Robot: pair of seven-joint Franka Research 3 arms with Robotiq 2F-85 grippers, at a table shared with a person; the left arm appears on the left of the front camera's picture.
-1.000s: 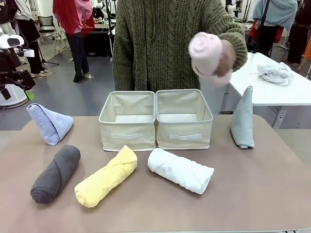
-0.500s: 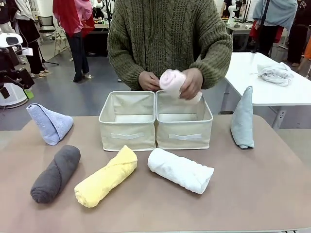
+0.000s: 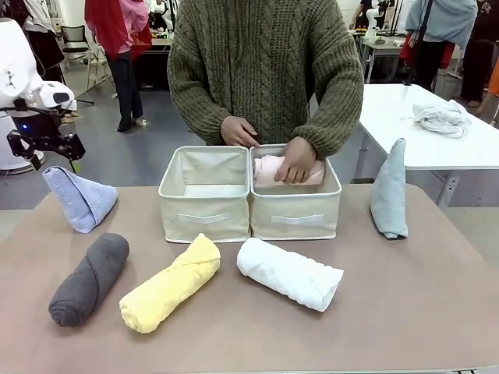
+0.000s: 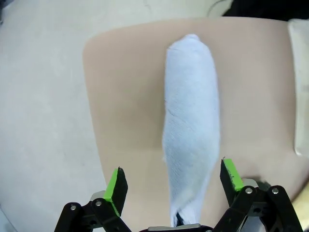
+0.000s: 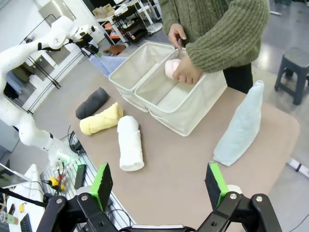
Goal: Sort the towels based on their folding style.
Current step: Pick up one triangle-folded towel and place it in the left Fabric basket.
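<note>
Since a moment ago your left pincer (image 4: 173, 182) has swung in, pointing down, spread, above the light blue cone towel (image 4: 190, 121) near the left edge of the worktop (image 3: 390, 312), while the person's hand (image 3: 296, 160) holds the pink roll (image 3: 269, 169) inside the right bin (image 3: 296, 218); your right pincer (image 5: 159, 182) hangs spread.

The person across the tabletop wears a chunky olive-green cable-knit sweater (image 3: 265, 70) with ribbed cuffs. The left arm (image 3: 19, 70) is glossy white. The left pincer (image 4: 174, 181) and right pincer (image 5: 159, 186) are black, studded with silver screws and tipped with bright green pads.
</note>
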